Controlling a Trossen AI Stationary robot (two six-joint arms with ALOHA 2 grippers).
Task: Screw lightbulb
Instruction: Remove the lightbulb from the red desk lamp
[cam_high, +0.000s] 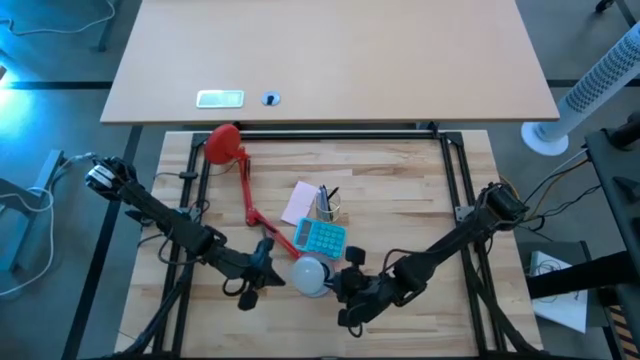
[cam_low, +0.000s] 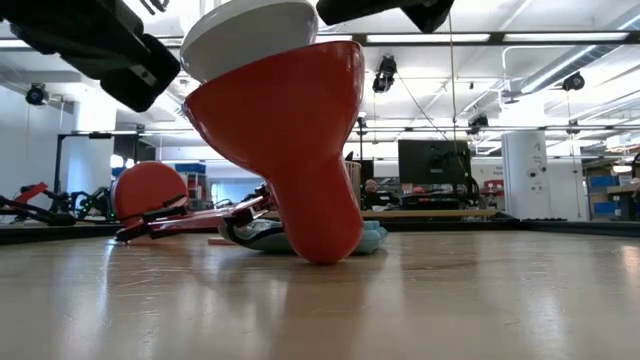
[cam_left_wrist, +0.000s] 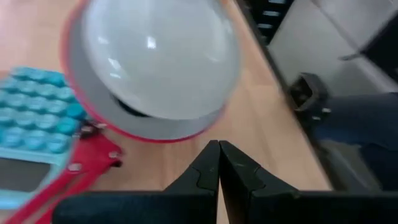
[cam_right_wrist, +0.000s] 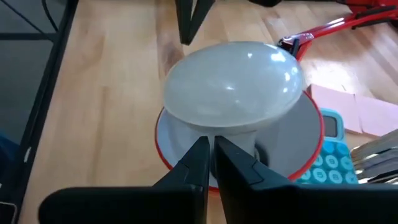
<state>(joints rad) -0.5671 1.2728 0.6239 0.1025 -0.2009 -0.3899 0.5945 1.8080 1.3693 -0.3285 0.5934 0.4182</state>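
Lightbulb (cam_high: 309, 272) sits tilted in the red lamp shade (cam_low: 290, 130), lower centre of the desk (cam_high: 420, 210). Left gripper (cam_left_wrist: 218, 163) and right gripper (cam_right_wrist: 211, 157) both clenched, empty, flanking it. Judgement: straighten the bulb on the socket axis before twisting.

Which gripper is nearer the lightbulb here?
Right, narrowly. The right gripper sits just beside the lightbulb, fingers shut. The left gripper is on its other side, slightly farther off, also shut.
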